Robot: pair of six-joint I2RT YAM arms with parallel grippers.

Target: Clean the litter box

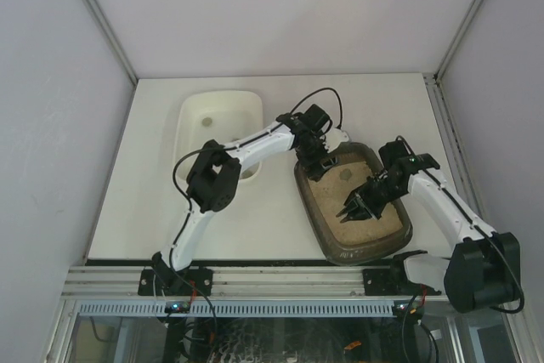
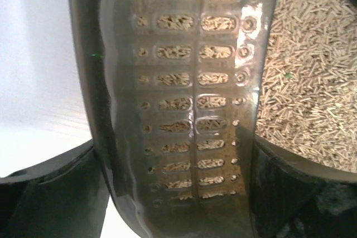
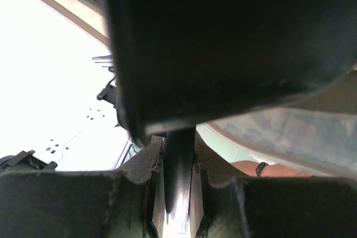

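Note:
The dark brown litter box (image 1: 340, 252), with tan litter inside, sits right of centre. My left gripper (image 1: 319, 163) is at its far-left corner. In the left wrist view the gripper (image 2: 178, 193) has its fingers open on either side of a dark slotted scoop (image 2: 178, 54). Pellets show through the slots, the litter (image 2: 312, 71) lies to the right, and the box rim (image 2: 304, 163) curves below it. My right gripper (image 1: 350, 209) hangs over the middle of the litter. In its own view it (image 3: 178, 160) is shut on a thin dark plastic strip (image 3: 178, 188) under a large dark shape I cannot identify.
A white tub (image 1: 191, 125) stands left of the litter box, under the left arm, with a small object inside. White table (image 1: 144, 193) lies to the left. A metal rail (image 1: 255, 282) runs along the near edge. Walls enclose the other three sides.

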